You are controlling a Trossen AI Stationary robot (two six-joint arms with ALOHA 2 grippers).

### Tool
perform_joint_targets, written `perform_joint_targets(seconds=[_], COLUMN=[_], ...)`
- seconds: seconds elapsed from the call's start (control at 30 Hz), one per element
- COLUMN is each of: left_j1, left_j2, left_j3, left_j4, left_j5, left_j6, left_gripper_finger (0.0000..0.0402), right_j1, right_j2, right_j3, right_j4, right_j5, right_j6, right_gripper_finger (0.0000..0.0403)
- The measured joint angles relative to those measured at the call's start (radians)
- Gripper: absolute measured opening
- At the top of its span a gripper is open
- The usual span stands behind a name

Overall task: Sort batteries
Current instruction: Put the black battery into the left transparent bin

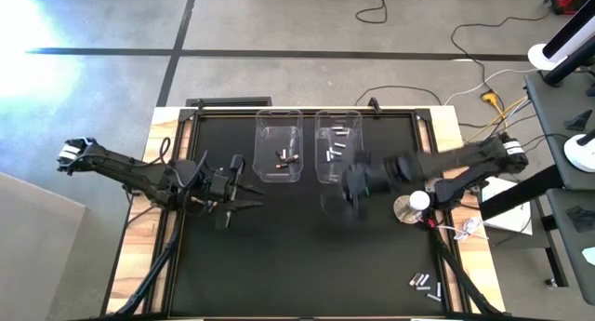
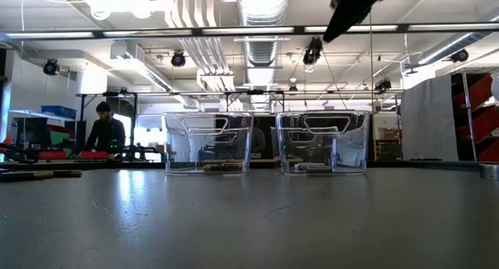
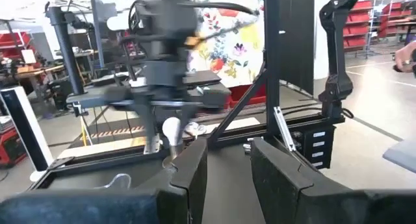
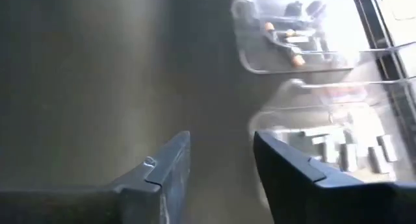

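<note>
— Where are the batteries (image 1: pixel 336 144)?

— Silvery ones lie in the right clear bin (image 1: pixel 337 146), dark ones in the left bin (image 1: pixel 279 147), and a few sit loose at the lower right (image 1: pixel 426 284) of the black surface (image 1: pixel 279 265).

— And the grippers?

— The right gripper (image 1: pixel 344 193) hovers near its bin, fingers parted, holding nothing. The left gripper (image 1: pixel 226 184) waits centre-left, likewise apart and empty.

— Risks?

— Smooth little cylinders roll — a careless pinch could scatter them.

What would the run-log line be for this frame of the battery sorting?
right gripper: open, empty, near right bin | left gripper: open, empty, waiting beside left bin | batteries: some unsorted at table's near right corner
</note>
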Motion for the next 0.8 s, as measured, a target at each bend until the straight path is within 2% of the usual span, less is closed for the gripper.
perform_joint_targets(seconds=[0.07, 0.27, 0.43, 0.6, 0.7, 0.8], left_j1=[-0.001, -0.001, -0.001, 0.000, 0.000, 0.000], left_j2=[0.000, 0.004, 0.023, 0.041, 0.049, 0.058], left_j3=[0.000, 0.000, 0.000, 0.000, 0.000, 0.000], left_j4=[0.011, 0.059, 0.107, 0.156, 0.180, 0.197], left_j5=[0.000, 0.000, 0.000, 0.000, 0.000, -0.001], left_j6=[0.001, 0.023, 0.065, 0.128, 0.168, 0.204], left_gripper_finger=[0.0099, 0.0099, 0.0099, 0.0099, 0.0099, 0.0099], right_j1=[0.098, 0.316, 0.441, 0.518, 0.544, 0.564], right_j2=[0.003, 0.002, 0.015, 0.075, 0.145, 0.232], right_j3=[0.000, 0.000, 0.000, 0.010, 0.034, 0.061], right_j4=[-0.010, -0.108, -0.178, -0.162, -0.159, -0.163], right_j5=[0.045, 0.052, 0.049, 0.043, -0.011, -0.119], right_j6=[0.093, 0.401, 0.650, 0.789, 0.851, 0.892], right_gripper_finger=[0.0178, 0.0221, 0.0242, 0.0254, 0.0256, 0.0256])
